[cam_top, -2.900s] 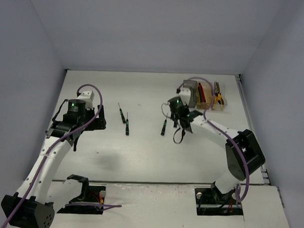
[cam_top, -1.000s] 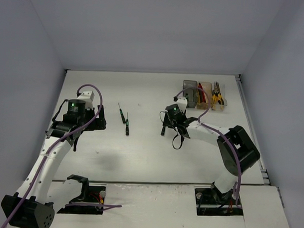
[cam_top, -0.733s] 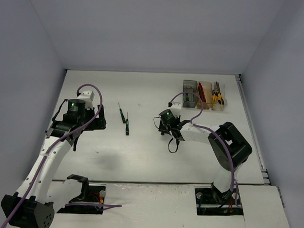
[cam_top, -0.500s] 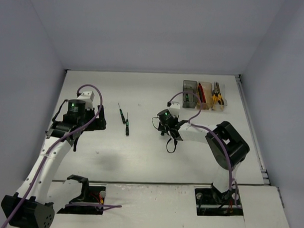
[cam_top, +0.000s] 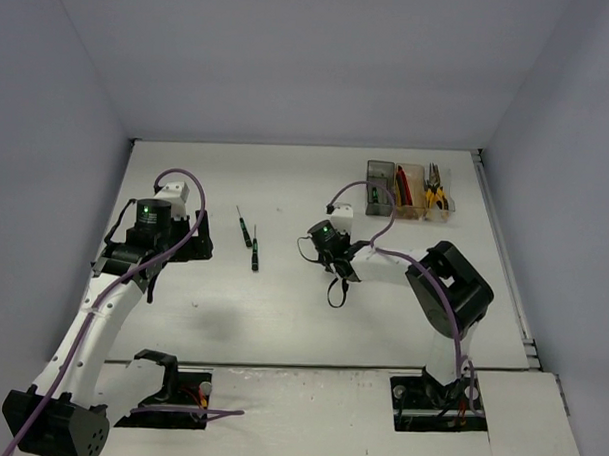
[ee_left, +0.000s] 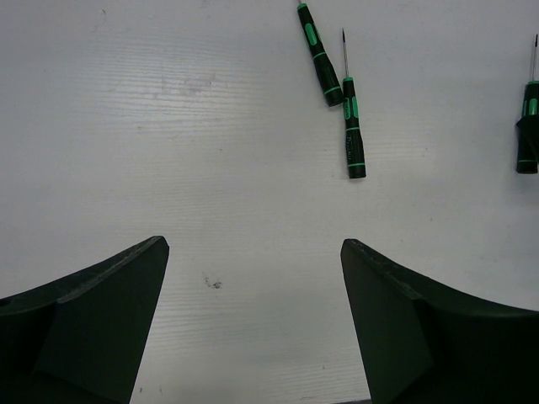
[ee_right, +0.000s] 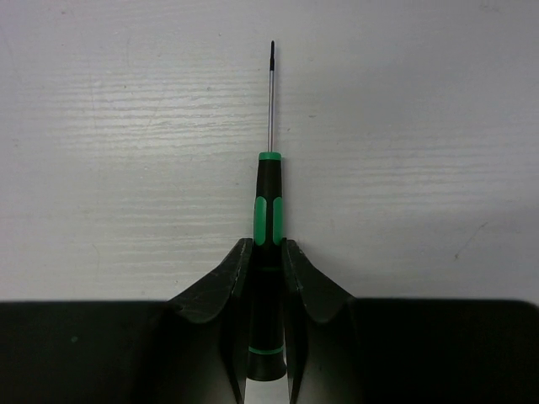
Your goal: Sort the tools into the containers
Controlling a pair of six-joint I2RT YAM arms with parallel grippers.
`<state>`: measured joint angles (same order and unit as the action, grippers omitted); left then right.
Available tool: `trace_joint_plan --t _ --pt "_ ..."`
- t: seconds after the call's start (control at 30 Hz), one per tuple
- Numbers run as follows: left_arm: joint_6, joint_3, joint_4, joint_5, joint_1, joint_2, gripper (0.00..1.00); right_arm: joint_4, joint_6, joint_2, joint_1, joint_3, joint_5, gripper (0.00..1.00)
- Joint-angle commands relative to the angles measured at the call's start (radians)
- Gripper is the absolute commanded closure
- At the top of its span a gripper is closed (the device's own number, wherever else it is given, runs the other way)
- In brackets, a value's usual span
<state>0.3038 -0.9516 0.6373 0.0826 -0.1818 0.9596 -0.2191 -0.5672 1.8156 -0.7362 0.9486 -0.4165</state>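
My right gripper (ee_right: 268,252) is shut on the black-green handle of a thin screwdriver (ee_right: 269,210), which lies on the white table with its tip pointing away. In the top view this gripper (cam_top: 329,253) is at mid-table and hides that screwdriver. Two more screwdrivers (cam_top: 244,231) (cam_top: 255,254) lie side by side to its left. In the left wrist view they lie (ee_left: 320,55) (ee_left: 352,126) ahead of my left gripper (ee_left: 253,252), which hovers open with nothing between its fingers. The dark grey bin (cam_top: 379,187), amber bin (cam_top: 409,204) and clear bin (cam_top: 441,214) stand at the back right.
A red utility knife (cam_top: 400,181) lies in the amber bin and yellow-handled pliers (cam_top: 436,193) in the clear bin. Grey walls close in the table on three sides. The arm bases (cam_top: 169,388) (cam_top: 439,398) sit at the near edge.
My right arm has swung left from beside the bins to the lone screwdriver, and its jaws have closed on the handle. The left arm has not moved.
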Motion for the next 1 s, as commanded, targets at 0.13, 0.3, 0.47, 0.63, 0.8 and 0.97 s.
trace_joint_plan --t 0.13,0.3,0.47,0.63,0.8,0.97 --pt "0.009 -0.006 -0.048 0.005 0.005 -0.005 0.19 0.007 0.472 -0.157 0.174 0.217 0.059 1.00" --pt "0.009 -0.006 -0.048 0.003 0.007 -0.006 0.19 -0.002 0.598 -0.068 0.329 0.362 0.125 1.00" --pt "0.009 -0.006 -0.048 0.002 0.006 -0.007 0.19 0.000 0.604 0.070 0.450 0.503 0.227 1.00" --pt "0.009 -0.007 -0.048 0.002 0.007 -0.007 0.19 0.003 0.599 0.188 0.507 0.587 0.293 1.00" --pt "0.008 -0.006 -0.047 0.002 0.007 -0.004 0.19 0.005 0.598 0.238 0.514 0.617 0.327 0.94" --pt "0.008 -0.007 -0.047 0.003 0.007 -0.002 0.19 0.008 0.586 0.213 0.513 0.597 0.339 0.69"
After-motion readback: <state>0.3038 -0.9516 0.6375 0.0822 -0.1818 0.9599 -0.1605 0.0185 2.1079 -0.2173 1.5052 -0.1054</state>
